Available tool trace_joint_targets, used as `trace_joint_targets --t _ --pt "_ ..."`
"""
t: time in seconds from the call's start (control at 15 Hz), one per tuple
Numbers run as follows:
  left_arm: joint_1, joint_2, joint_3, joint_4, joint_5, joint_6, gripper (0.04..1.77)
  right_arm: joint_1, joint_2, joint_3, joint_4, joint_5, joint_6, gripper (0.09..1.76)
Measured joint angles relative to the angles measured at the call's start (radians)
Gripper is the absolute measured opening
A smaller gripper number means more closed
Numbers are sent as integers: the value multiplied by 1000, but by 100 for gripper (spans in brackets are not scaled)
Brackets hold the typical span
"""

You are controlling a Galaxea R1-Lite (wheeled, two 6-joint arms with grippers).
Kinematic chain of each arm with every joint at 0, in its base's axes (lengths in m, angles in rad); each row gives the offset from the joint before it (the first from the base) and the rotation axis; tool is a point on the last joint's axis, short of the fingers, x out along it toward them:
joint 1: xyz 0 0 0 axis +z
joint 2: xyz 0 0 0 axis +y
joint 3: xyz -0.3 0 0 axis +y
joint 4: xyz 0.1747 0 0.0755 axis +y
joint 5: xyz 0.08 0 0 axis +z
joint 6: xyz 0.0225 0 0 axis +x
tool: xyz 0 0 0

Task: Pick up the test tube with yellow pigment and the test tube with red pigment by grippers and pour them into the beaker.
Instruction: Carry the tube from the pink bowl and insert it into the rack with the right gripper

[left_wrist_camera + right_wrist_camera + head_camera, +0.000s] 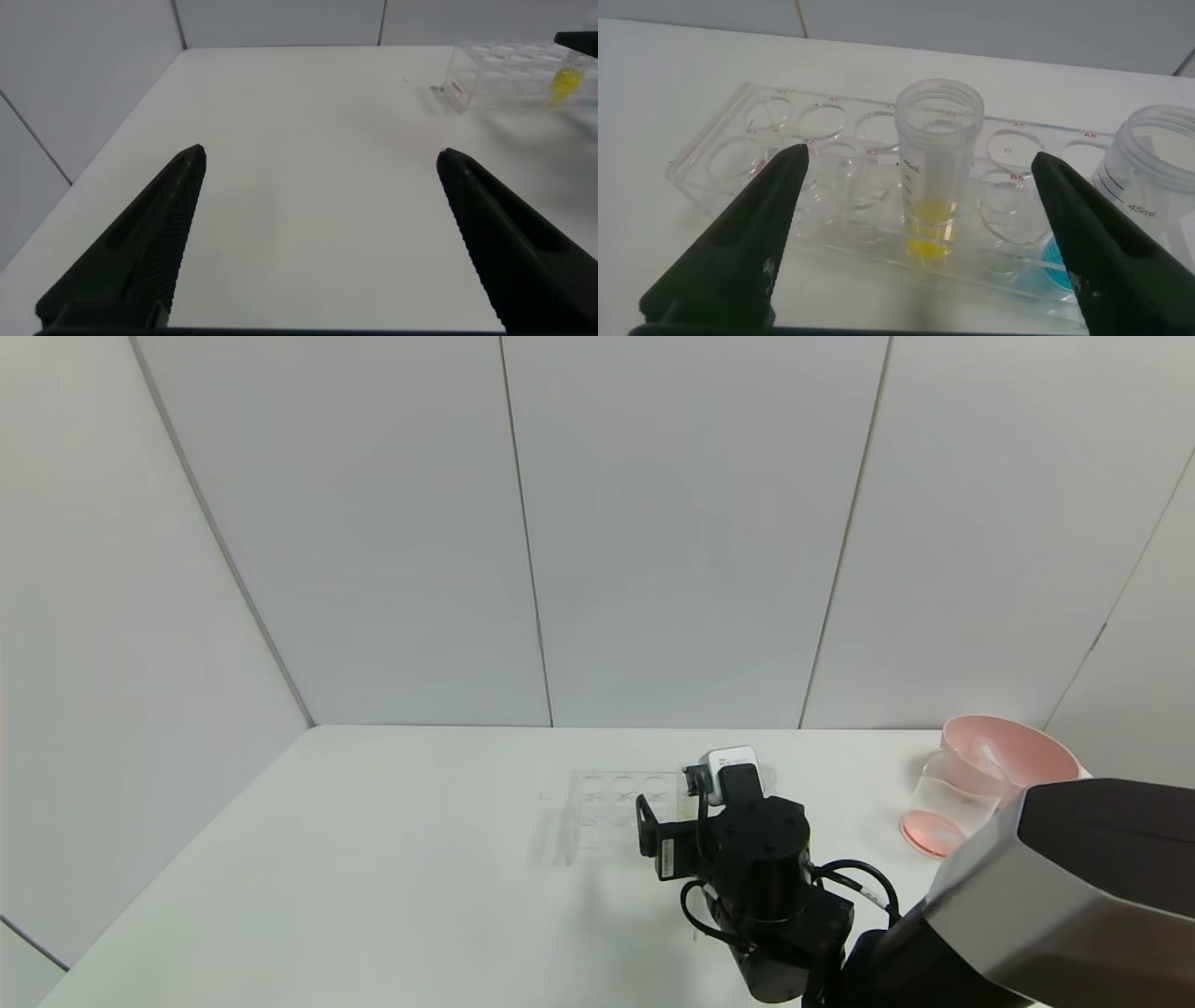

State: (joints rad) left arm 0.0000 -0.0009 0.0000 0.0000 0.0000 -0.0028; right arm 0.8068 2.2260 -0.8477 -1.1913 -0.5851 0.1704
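Observation:
The test tube with yellow pigment [938, 173] stands upright in a clear multi-hole rack [738, 154], a little yellow liquid at its bottom. My right gripper [920, 159] is open, one finger on each side of the tube and well clear of it. In the head view the right wrist [738, 803] covers the rack's [607, 803] right end. The beaker [952, 798] stands far right with a reddish tint at its base. My left gripper [320, 157] hangs open over bare table, away from the rack [509, 75]. The test tube with red pigment is out of view.
A pink bowl [1018, 751] sits just behind the beaker at the table's right edge. A tube with blue liquid [1148, 187] stands in the rack beside the yellow one. White walls close the back and the sides of the table [373, 859].

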Motion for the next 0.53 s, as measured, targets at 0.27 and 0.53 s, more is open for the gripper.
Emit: trace_joint_targets --t 0.27,0.53 --pt "0 0 0 0 0 0 176 -16 11 -19 21 -4 0 118" --pt "0 0 0 0 0 0 176 -17 24 -45 24 -3 0 72"
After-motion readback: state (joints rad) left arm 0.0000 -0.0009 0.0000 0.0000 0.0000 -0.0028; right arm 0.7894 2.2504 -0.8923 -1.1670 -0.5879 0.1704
